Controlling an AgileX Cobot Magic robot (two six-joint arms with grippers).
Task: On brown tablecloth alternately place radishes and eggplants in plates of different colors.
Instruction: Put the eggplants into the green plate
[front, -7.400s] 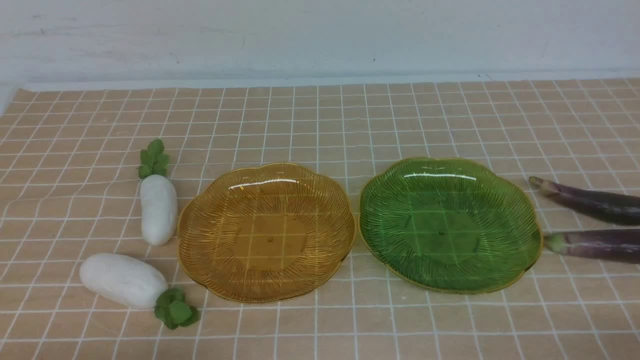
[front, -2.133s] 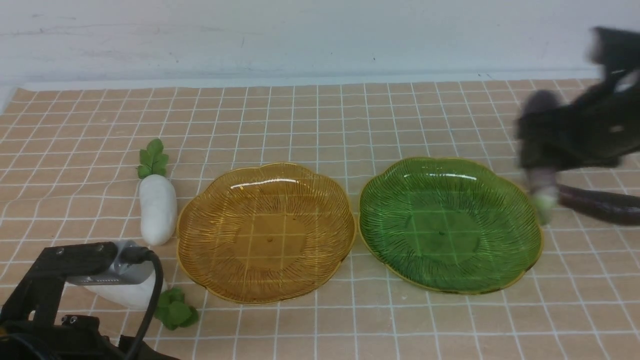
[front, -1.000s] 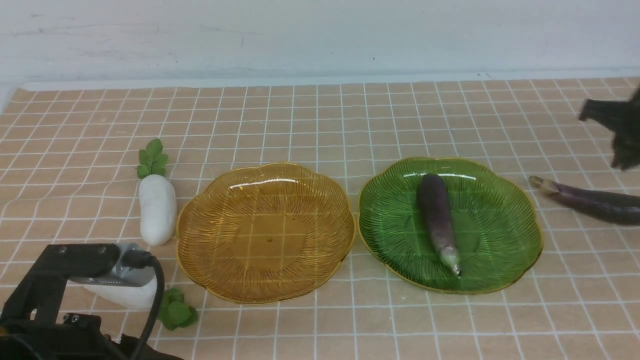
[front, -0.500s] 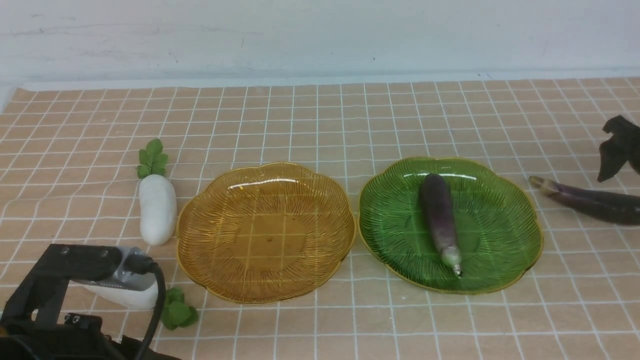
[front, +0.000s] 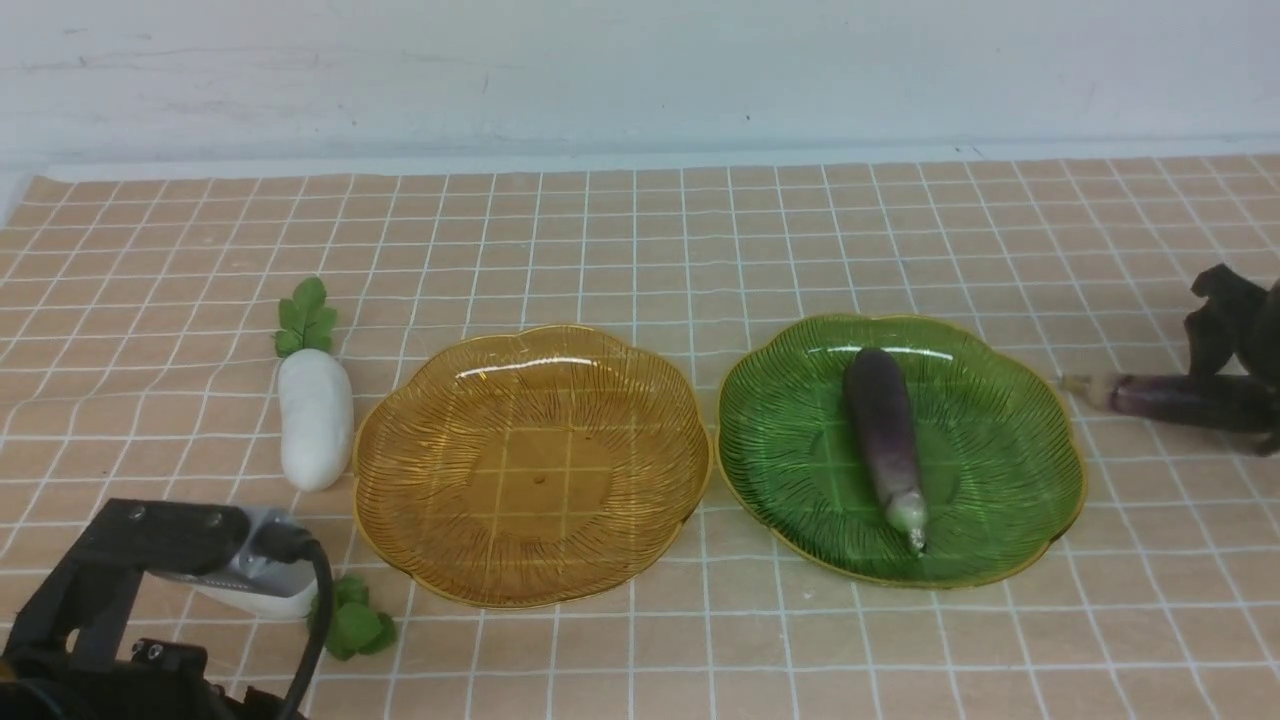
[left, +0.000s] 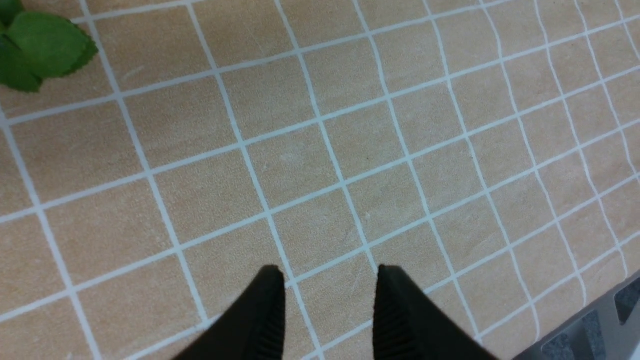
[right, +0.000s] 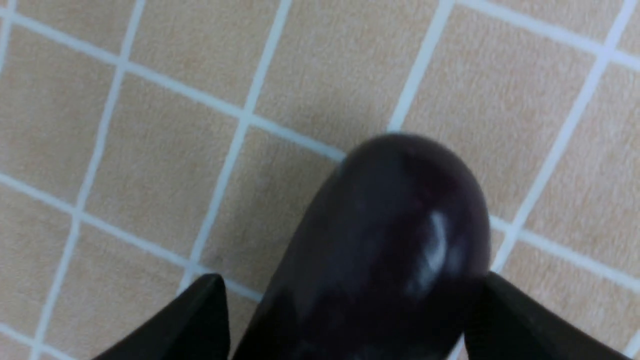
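Right jaws: spread wide, astride second eggplant (right: 390, 240) on the cloth (front: 640, 250), likely poised to pinch it. Left jaws: parted, nothing between, radish (front: 270, 600) nearby, likely next. First eggplant (front: 885, 440): well apart, in green plate (front: 1020, 450); amber plate (front: 390, 470) presumably awaits radishes.

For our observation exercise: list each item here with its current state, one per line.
Amber plate: empty.
Green plate: holds first eggplant.
First eggplant: lying flat.
Second eggplant: on cloth, not lifted.
Far radish: on cloth beside amber plate.
Near radish: on cloth, partly hidden.
Left tool: open, empty.
Right tool: open, straddling second eggplant.
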